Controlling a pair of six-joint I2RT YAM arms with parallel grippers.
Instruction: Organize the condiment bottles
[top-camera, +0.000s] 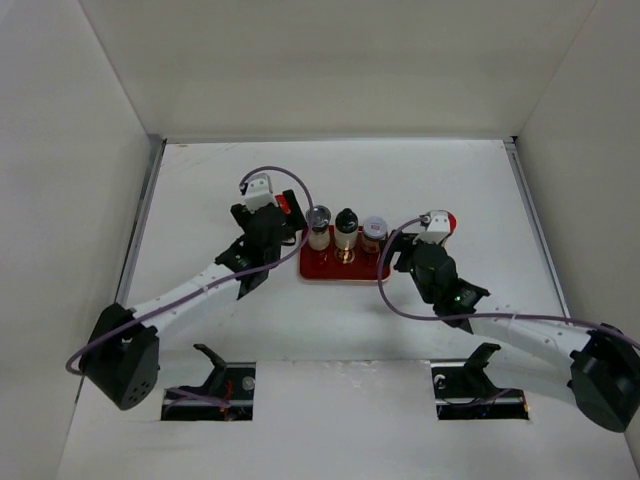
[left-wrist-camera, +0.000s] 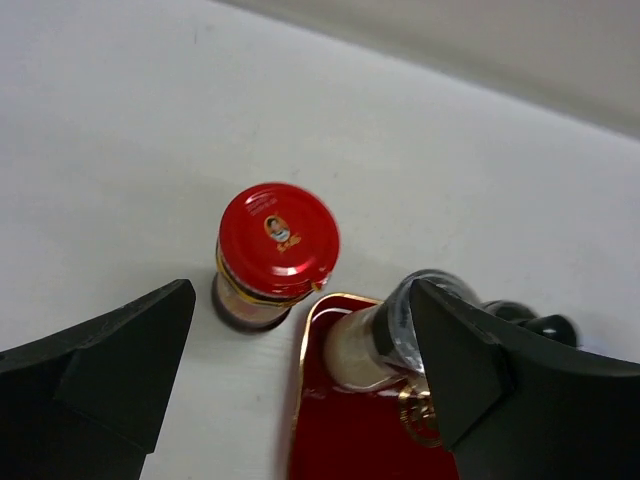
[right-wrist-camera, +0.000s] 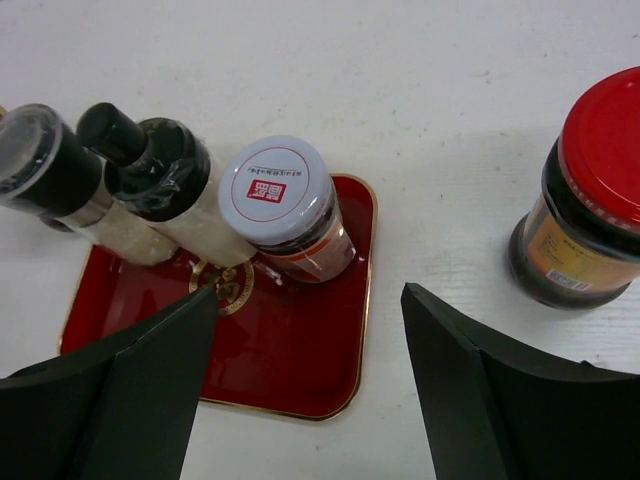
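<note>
Three of the condiment bottles stand upright in a row along the far side of the red tray (right-wrist-camera: 300, 355): the clear-lidded bottle (right-wrist-camera: 45, 165) at the left, the black-topped bottle (right-wrist-camera: 150, 170) in the middle and the white-lidded jar (right-wrist-camera: 280, 205) at the right. The two red-capped ones stand on the bare table (right-wrist-camera: 420, 90), one off each end of the tray. The left red-capped jar (left-wrist-camera: 278, 245) stands upright just off the tray's far-left corner, close beside the rim though contact cannot be told. It lies straight ahead of the left gripper (left-wrist-camera: 302, 288), whose fingers are spread wide with nothing between them, so the jar sits within their span, a little left of centre. The right red-capped jar (right-wrist-camera: 590, 200) stands apart from the tray's right edge. The right gripper (right-wrist-camera: 308, 292), also spread wide and empty, faces the tray, so this jar lies beyond its right finger, outside the span. Each arm is the nearer one to the jar on its own side. Judging from this, the left arm needs only to push forward and close, while the right must first swing rightward to centre on its jar.
</note>
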